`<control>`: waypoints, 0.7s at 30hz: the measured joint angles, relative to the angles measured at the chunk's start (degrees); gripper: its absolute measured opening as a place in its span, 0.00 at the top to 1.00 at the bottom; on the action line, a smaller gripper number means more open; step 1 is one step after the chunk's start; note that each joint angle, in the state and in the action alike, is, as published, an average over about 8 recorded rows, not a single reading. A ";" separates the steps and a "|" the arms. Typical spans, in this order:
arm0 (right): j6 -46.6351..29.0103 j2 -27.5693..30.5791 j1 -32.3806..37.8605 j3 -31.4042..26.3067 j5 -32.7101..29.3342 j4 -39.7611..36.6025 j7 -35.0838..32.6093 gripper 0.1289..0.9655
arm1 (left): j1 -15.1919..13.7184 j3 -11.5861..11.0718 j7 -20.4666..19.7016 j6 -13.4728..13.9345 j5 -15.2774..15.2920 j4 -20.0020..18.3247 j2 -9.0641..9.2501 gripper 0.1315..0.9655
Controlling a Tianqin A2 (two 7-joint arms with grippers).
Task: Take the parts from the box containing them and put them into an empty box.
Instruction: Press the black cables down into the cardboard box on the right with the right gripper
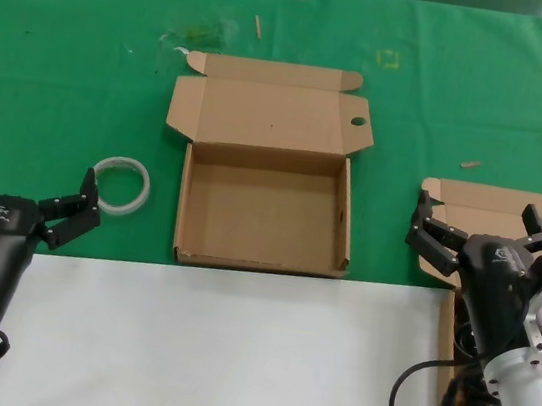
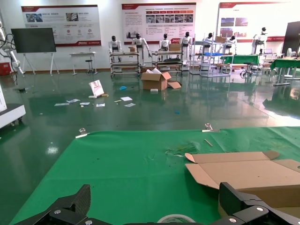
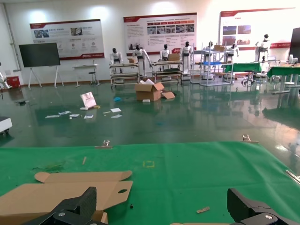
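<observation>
The empty box [image 1: 259, 252] lies open at the table's middle, its lid back; one lid tab has a round hole [image 1: 358, 122]. It also shows in the left wrist view [image 2: 248, 173] and the right wrist view [image 3: 61, 192]. The box containing the parts [image 1: 498, 207] is at the far right, mostly hidden under my right arm. Black cables [image 1: 467, 392] show in it beside the arm. My right gripper [image 1: 480, 224] is open and empty above that box's lid [image 3: 164, 206]. My left gripper [image 1: 26, 187] is open and empty at the left, next to the white ring [image 2: 157, 206].
A white plastic ring [image 1: 120, 185] lies on the green cloth left of the empty box and also shows in the left wrist view [image 2: 176, 219]. A small wood scrap [image 1: 470, 163] lies near the right box. The table's front part is white [image 1: 229, 359].
</observation>
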 joint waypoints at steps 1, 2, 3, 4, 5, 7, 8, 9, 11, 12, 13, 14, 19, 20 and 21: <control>0.00 0.00 0.00 0.00 0.00 0.00 0.00 0.00 | 0.00 0.00 0.00 0.00 0.00 0.00 0.00 0.00; 0.00 0.00 0.00 0.00 0.00 0.00 0.00 0.00 | 0.00 0.00 0.00 0.00 0.00 0.00 0.00 0.00; 0.00 0.00 0.00 0.00 0.00 0.00 0.00 0.00 | 0.00 0.00 0.00 0.00 0.00 0.00 0.00 0.00; 0.00 0.00 0.00 0.00 0.00 0.00 0.00 0.00 | 0.00 0.00 0.00 0.00 0.00 0.00 0.00 0.00; 0.00 0.00 0.00 0.00 0.00 0.00 0.00 0.00 | 0.00 0.00 0.00 0.00 0.00 0.00 0.00 0.00; 0.00 0.00 0.00 0.00 0.00 0.00 0.00 0.00 | 0.00 0.00 0.00 0.00 0.00 0.00 0.00 0.00; 0.00 0.00 0.00 0.00 0.00 0.00 0.00 0.00 | 0.00 0.00 0.00 0.00 0.00 0.00 0.00 0.00; 0.00 0.00 0.00 0.00 0.00 0.00 0.00 0.00 | 0.00 0.00 0.00 0.00 0.00 0.00 0.00 0.00; 0.00 0.00 0.00 0.00 0.00 0.00 0.00 0.00 | 0.00 0.00 0.00 0.00 0.00 0.00 0.00 0.00; 0.00 0.00 0.00 0.00 0.00 0.00 0.00 0.00 | 0.00 0.00 0.00 0.00 0.00 0.00 0.00 0.00; 0.00 0.00 0.00 0.00 0.00 0.00 0.00 0.00 | 0.00 0.00 0.00 0.00 0.00 0.00 0.00 0.00; 0.00 0.00 0.00 0.00 0.00 0.00 0.00 0.00 | 0.00 0.00 0.00 0.00 0.00 0.00 0.00 0.00; 0.00 0.00 0.00 0.00 0.00 0.00 0.00 0.00 | 0.00 0.00 0.00 0.00 0.00 0.00 0.00 0.00; 0.00 0.00 0.00 0.00 0.00 0.00 0.00 0.00 | 0.00 0.00 0.00 0.00 0.00 0.00 0.00 0.00; 0.00 0.00 0.00 0.00 0.00 0.00 0.00 0.00 | 0.00 0.00 0.00 0.00 0.00 0.00 0.00 0.00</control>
